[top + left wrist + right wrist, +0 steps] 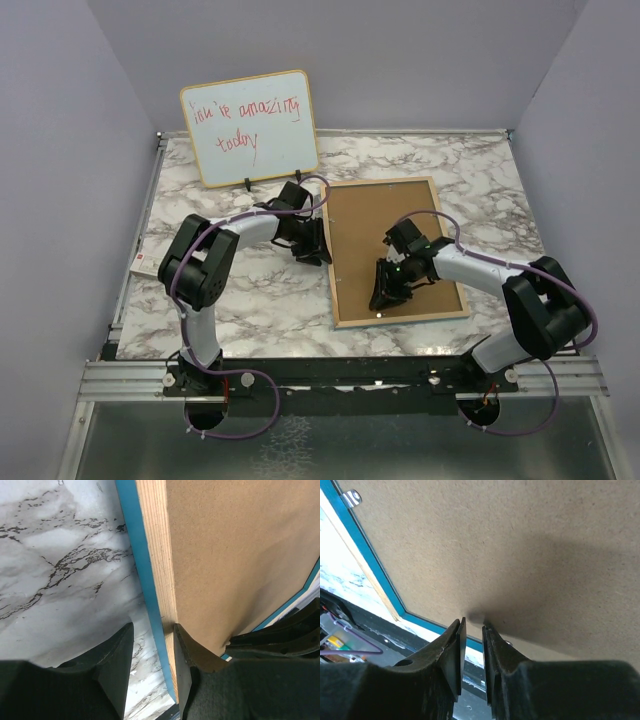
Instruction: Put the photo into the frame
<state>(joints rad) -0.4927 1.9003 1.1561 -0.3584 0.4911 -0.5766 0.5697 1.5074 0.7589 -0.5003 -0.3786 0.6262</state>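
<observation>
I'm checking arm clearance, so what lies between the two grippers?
Top view: only the frame's left rail and brown backing board; the left gripper straddles the rail, the right gripper is over the board.

One legible inscription is present. The whiteboard [249, 127] stands at the far edge of the surface [250, 300], toward the far-left corner. It carries red handwriting in two lines: "you're amazing" above "today". The small white card [143, 264] at the left edge bears a red marking too small to read.

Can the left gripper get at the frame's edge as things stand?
Probably yes: the left gripper straddles the frame edge, one finger over the table, the other over the backing board; nothing blocks it.
</observation>
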